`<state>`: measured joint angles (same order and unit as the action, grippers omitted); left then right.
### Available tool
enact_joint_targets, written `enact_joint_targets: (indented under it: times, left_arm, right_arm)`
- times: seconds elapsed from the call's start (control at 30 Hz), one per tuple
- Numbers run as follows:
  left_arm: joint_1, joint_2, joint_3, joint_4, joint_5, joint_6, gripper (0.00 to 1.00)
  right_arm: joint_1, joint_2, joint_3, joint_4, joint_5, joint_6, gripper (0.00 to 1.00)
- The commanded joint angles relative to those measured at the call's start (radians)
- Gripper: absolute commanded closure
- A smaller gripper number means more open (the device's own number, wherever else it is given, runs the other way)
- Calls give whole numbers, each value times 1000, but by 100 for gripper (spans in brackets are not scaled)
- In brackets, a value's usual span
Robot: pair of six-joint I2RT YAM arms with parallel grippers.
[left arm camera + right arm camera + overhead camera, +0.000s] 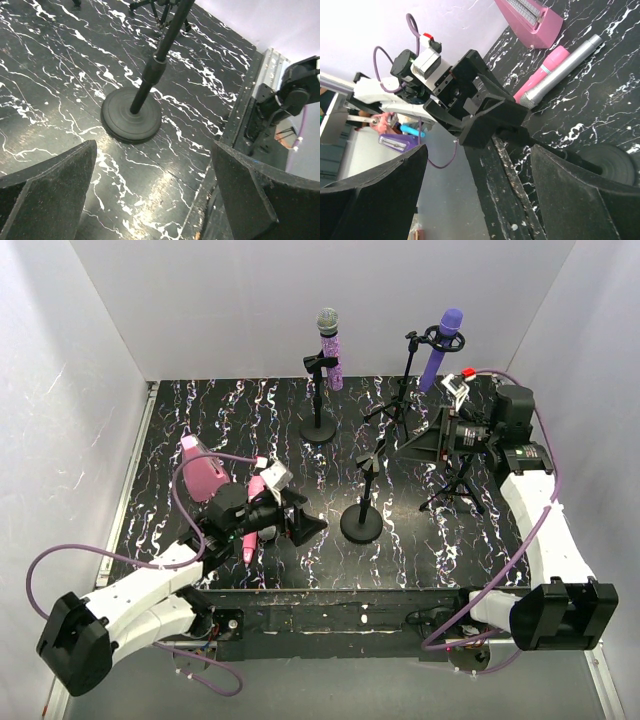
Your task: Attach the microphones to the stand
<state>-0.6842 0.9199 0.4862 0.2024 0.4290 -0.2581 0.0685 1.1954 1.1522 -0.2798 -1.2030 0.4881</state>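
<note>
Two of the four are up. The glittery pink-purple mic (pixel 331 352) stands upright in the clip of the far round-base stand (pixel 319 426). The purple mic (pixel 442 344) sits tilted in the clip of the tripod stand (pixel 402 398) just to its right, far right of the surface (pixel 200 400).

The other two are lying flat near the left edge. The pink mic (pixel 540 75) and the silver-grey mic (pixel 571 61) are side by side and touching, right next to the pink wedge (pixel 201 471).

The left hand (pixel 300 518) is well above the table, just past those two, with its fingers spread as wide as they go and nothing in them. Its wrist view looks straight at the near round-base stand (pixel 131 119), whose clip is empty in the top view.

The right hand (pixel 479 160) is out on the far right, beside the purple mic's tripod and above a second tripod (pixel 458 492). Its fingers are wide apart too, and it isn't gripping anything.
</note>
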Motion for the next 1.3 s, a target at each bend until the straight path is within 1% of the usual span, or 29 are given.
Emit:
enact_joint_targets:
  times: [0.0, 0.07, 0.1, 0.13, 0.2, 0.3, 0.53, 0.67, 0.73, 0.77, 0.83, 0.9, 1.0, 1.03, 1.1, 1.13, 1.23, 1.27]
  left_arm:
    - [-37, 40, 6, 94, -93, 66, 2]
    - [-52, 71, 14, 112, -110, 86, 2]
    - [-61, 88, 18, 127, -116, 94, 2]
    - [-67, 103, 20, 141, -121, 102, 2]
    - [-84, 140, 25, 182, -140, 118, 2]
    - [-115, 212, 41, 258, -173, 154, 2]
    - [-262, 428, 138, 457, -338, 246, 2]
    - [-316, 563, 202, 558, -502, 253, 2]
    - [-334, 605, 233, 589, -551, 253, 2]
    - [-347, 619, 242, 604, -582, 285, 2]
    - [-368, 637, 259, 623, -633, 298, 2]
    - [-382, 651, 270, 621, -679, 303, 7]
    - [-391, 659, 275, 621, -730, 306, 18]
    - [-391, 660, 273, 623, -742, 304, 24]
    - [-393, 665, 281, 617, -777, 300, 42]
    - [-393, 669, 282, 623, -783, 303, 46]
    - [-393, 683, 298, 632, -776, 310, 50]
    - [-393, 688, 304, 629, -765, 312, 57]
  right_arm:
    - [-36, -25, 81, -200, -86, -254, 10]
    - [-45, -37, 101, -304, -47, -371, 9]
    - [-56, -46, 103, -327, -40, -408, 9]
    - [-59, -62, 93, -328, -35, -419, 9]
    - [-114, -92, 75, -326, -29, -439, 9]
    - [-145, -125, 57, -344, -15, -483, 8]
    - [-168, -187, -19, -299, -6, -514, 7]
    - [-182, -210, -54, -271, -26, -497, 7]
    - [-188, -220, -65, -260, -33, -494, 7]
    - [-191, -223, -68, -260, -35, -494, 7]
    - [-197, -226, -71, -260, -36, -494, 7]
    - [-199, -226, -78, -249, -43, -494, 7]
    - [-205, -226, -86, -233, -52, -459, 7]
    - [-203, -224, -86, -233, -53, -457, 7]
    - [-205, -224, -86, -228, -55, -456, 7]
    - [-208, -224, -86, -228, -55, -456, 7]
    - [-210, -226, -89, -229, -55, -454, 8]
    - [-210, -227, -92, -226, -55, -454, 8]
